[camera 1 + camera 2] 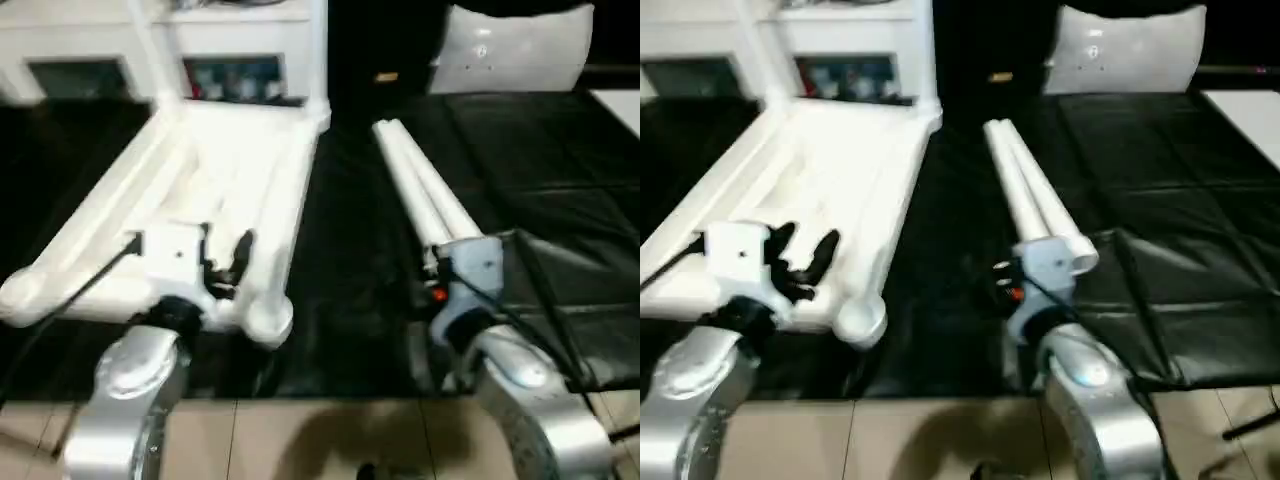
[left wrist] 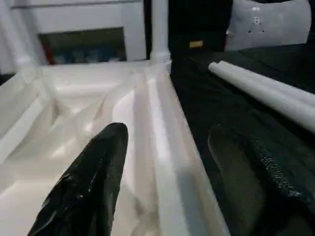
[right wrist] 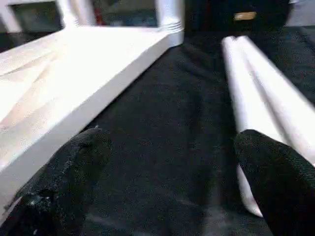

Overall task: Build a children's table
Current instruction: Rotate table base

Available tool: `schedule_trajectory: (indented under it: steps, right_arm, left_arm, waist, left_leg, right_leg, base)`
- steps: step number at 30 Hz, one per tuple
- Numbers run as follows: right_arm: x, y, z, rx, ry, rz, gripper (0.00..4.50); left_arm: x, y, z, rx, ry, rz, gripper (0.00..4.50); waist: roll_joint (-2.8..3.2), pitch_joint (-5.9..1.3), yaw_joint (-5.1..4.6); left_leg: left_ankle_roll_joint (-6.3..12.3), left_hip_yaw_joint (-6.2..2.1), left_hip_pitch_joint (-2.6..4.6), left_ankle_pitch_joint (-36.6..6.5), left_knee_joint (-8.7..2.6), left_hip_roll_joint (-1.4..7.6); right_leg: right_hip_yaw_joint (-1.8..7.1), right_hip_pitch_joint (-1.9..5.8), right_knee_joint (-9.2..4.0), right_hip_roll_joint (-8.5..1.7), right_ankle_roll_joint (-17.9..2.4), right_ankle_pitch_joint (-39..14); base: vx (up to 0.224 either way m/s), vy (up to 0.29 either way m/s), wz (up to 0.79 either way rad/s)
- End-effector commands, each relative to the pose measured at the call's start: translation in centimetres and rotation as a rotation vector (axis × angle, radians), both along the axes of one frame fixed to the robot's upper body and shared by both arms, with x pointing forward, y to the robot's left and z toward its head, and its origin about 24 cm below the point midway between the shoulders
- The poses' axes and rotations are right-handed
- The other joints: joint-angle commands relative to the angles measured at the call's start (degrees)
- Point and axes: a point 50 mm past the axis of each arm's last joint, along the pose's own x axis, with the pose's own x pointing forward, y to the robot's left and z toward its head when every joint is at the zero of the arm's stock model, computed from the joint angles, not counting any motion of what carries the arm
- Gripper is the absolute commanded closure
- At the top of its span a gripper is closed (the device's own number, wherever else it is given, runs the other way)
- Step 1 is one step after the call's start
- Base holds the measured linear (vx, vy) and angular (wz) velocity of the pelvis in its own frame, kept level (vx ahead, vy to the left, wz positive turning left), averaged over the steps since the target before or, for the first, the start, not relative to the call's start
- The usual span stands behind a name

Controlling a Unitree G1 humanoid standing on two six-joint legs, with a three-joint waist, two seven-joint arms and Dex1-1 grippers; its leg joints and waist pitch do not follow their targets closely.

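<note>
Black mat (image 1: 560,210), upturned table top (image 1: 215,190), two legs (image 1: 420,190), no legible writing, left end effector (image 1: 800,258) and right end effector (image 3: 167,182) open, empty.

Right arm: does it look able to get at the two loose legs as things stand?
Probably yes. The right gripper is open just short of the two loose legs, which lie side by side on the black mat with nothing between.

Black mat (image 1: 560,180) w/ tabletop (image 1: 215,170), legs (image 1: 425,190).
</note>
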Motion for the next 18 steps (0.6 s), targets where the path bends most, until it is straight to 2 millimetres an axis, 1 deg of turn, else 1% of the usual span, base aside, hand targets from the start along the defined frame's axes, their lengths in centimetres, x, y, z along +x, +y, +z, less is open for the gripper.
schedule_trajectory:
  steps: [1,2,3,4,5,6,7,8,9,10,11,12,13,14,15,16,17,18]
  right_arm:
    - [0.0,-0.1,0.1,0.003,-0.005,0.000,0.00]
    - [-0.1,-0.1,0.1,0.005,-0.004,-0.001,0.00]
    - [-0.1,-0.1,0.1,0.005,-0.004,-0.001,0.00]
    - [-0.1,-0.1,0.0,0.003,0.001,-0.003,0.00]
    - [-0.1,-0.1,-0.1,-0.002,0.006,-0.006,0.00]
    - [-0.2,-0.1,-0.1,-0.004,0.006,-0.011,0.00]
    - [-0.2,-0.1,-0.1,-0.004,0.006,-0.011,0.00]
    - [-0.2,-0.1,-0.2,-0.007,0.011,-0.015,0.00]
    - [-0.2,-0.2,-0.2,-0.011,0.017,-0.020,0.00]
    - [-0.2,-0.2,-0.3,-0.013,0.021,-0.023,0.00]
    - [-0.2,-0.3,-0.3,-0.009,0.021,-0.033,0.00]
    - [-0.2,-0.3,-0.2,-0.006,0.020,-0.036,0.00]
    - [-0.1,-0.4,-0.1,-0.009,0.012,-0.039,0.00]
    - [-0.1,-0.5,0.0,-0.010,0.011,-0.040,0.00]
    - [0.0,-0.5,0.0,-0.012,0.010,-0.040,0.00]
    - [0.1,-0.5,0.1,-0.016,0.011,-0.043,0.00]
    - [0.5,-0.6,0.3,-0.028,0.010,-0.051,0.00]
    - [1.1,-0.8,0.4,-0.070,0.021,-0.061,0.00]
  left_arm:
    - [-0.2,-0.1,-0.1,0.001,0.010,-0.014,1.28]
    - [-0.3,-0.1,0.0,-0.001,0.001,-0.018,1.28]
    - [-0.3,-0.1,0.0,-0.001,0.001,-0.018,1.28]
    - [-0.4,-0.1,-0.1,0.002,0.006,-0.020,1.28]
    - [-0.4,-0.3,0.1,0.002,-0.004,-0.037,1.28]
    - [-0.4,-0.3,0.0,0.007,0.012,-0.050,1.28]
    - [-0.4,-0.3,0.0,0.007,0.016,-0.050,1.28]
    - [-0.3,-0.2,-0.1,0.017,0.018,-0.043,1.28]
    - [-0.2,-0.2,0.0,0.016,0.013,-0.042,1.28]
    - [-0.1,-0.2,0.0,0.015,0.007,-0.044,1.28]
    - [0.0,-0.2,0.2,0.007,0.005,-0.023,1.28]
    - [0.0,-0.2,0.2,0.003,0.007,-0.015,1.28]
    - [0.1,-0.2,0.3,-0.011,0.007,-0.003,1.28]
    - [0.1,-0.2,0.3,-0.013,0.007,0.000,1.28]
    - [0.1,-0.2,0.3,-0.014,0.007,0.001,1.28]
    - [0.0,-0.3,0.2,-0.010,0.014,-0.006,1.28]
    - [0.0,-0.6,0.1,0.003,0.023,-0.029,1.28]
    - [0.0,-0.8,0.1,0.013,0.031,-0.044,1.28]
  waist:
    - [0.19,-4.17,3.11]
    - [0.16,-4.13,3.29]
    - [0.16,-4.13,3.29]
    - [1.49,-3.33,2.71]
    - [2.56,-3.62,2.85]
    - [4.59,-2.20,1.89]
    - [4.57,-4.39,1.96]
    - [4.65,-4.31,2.04]
    - [3.73,-5.23,2.66]
    - [2.35,-5.23,3.10]
    - [1.85,-5.63,4.77]
    - [1.12,-4.81,5.69]
    - [2.00,-4.05,5.46]
    - [2.86,-4.07,5.69]
    - [4.21,-4.17,4.12]
    - [5.12,-4.34,3.14]
    - [5.54,-3.79,2.29]
    - [5.51,-3.42,1.87]
  left_leg:
    - [6.91,-3.01,-7.58,-5.6,4.25,-2.53]
    - [7.28,-7.00,-13.19,5.3,8.25,-1.47]
    - [7.28,-7.00,-13.19,5.3,8.25,-1.47]
    - [5.69,-7.55,-11.57,15.0,1.83,-0.35]
    - [6.52,-7.04,-10.25,17.7,-0.20,-0.36]
    - [9.38,-9.52,-10.52,10.1,-2.79,3.50]
    - [12.52,-11.10,-7.49,11.8,-0.78,6.30]
    - [14.75,-10.85,-7.58,13.6,-0.56,5.68]
    - [19.32,-8.69,-9.66,19.9,1.11,2.38]
    - [20.89,-7.56,-11.84,19.6,1.95,0.46]
    - [18.72,-6.99,-12.76,10.8,5.28,0.23]
    - [12.66,-8.74,-14.87,4.2,6.82,1.23]
    - [11.60,-9.65,-15.05,6.4,3.69,1.08]
    - [11.01,-9.57,-12.75,5.8,1.97,1.32]
    - [12.51,-10.21,-9.42,2.9,-1.05,3.08]
    - [12.28,-11.14,-8.26,1.7,-1.83,3.48]
    - [8.74,-11.76,-8.73,-4.9,-3.88,3.70]
    - [0.88,-11.31,-9.51,-17.4,-5.86,3.22]
  right_leg:
    - [9.59,10.68,-7.55,-9.60,-21.0,-16.7]
    - [9.48,10.87,-5.94,-10.38,-24.0,-3.0]
    - [9.48,10.87,-5.94,-10.38,-24.0,-3.0]
    - [1.91,5.31,-4.24,-5.74,-17.6,6.7]
    - [0.18,3.99,-4.56,-3.95,-13.5,4.5]
    - [-0.79,2.43,-3.22,-2.64,-6.9,-0.4]
    - [0.06,0.57,-0.68,-4.22,-5.9,4.1]
    - [0.34,0.13,-0.55,-5.20,-7.0,6.4]
    - [1.47,1.76,-0.96,-7.23,-8.9,16.1]
    - [2.83,3.19,-1.46,-8.60,-8.8,21.9]
    - [8.02,3.77,-4.24,-12.90,-7.5,24.5]
    - [10.61,5.51,-4.91,-15.29,-7.6,19.0]
    - [5.37,5.24,-4.41,-12.75,-9.5,13.2]
    - [3.88,3.68,-4.85,-10.24,-10.5,7.9]
    - [1.29,1.55,-2.07,-4.54,-10.3,1.1]
    - [-0.39,-0.02,0.43,-2.06,-8.9,-1.0]
    - [-1.56,-0.23,1.90,-1.44,-4.3,-3.4]
    - [-2.11,0.42,1.95,-1.71,-0.3,-3.0]
  base:
    - [0.179,0.018,-0.30]
    - [0.119,0.035,-0.09]
    - [0.119,0.035,-0.09]
    - [0.076,0.011,-0.10]
    - [0.084,0.059,-0.12]
    - [0.084,0.059,-0.12]
    - [0.102,0.085,0.04]
    - [0.058,0.072,0.08]
    - [0.058,0.072,0.08]
    - [0.000,0.102,0.03]
    - [-0.032,0.132,-0.08]
    - [-0.032,0.132,-0.08]
    - [-0.037,0.145,-0.32]
    - [-0.049,0.167,-0.10]
    - [-0.049,0.167,-0.10]
    - [-0.068,0.204,0.07]
    - [-0.094,0.195,0.03]
    - [-0.094,0.195,0.03]
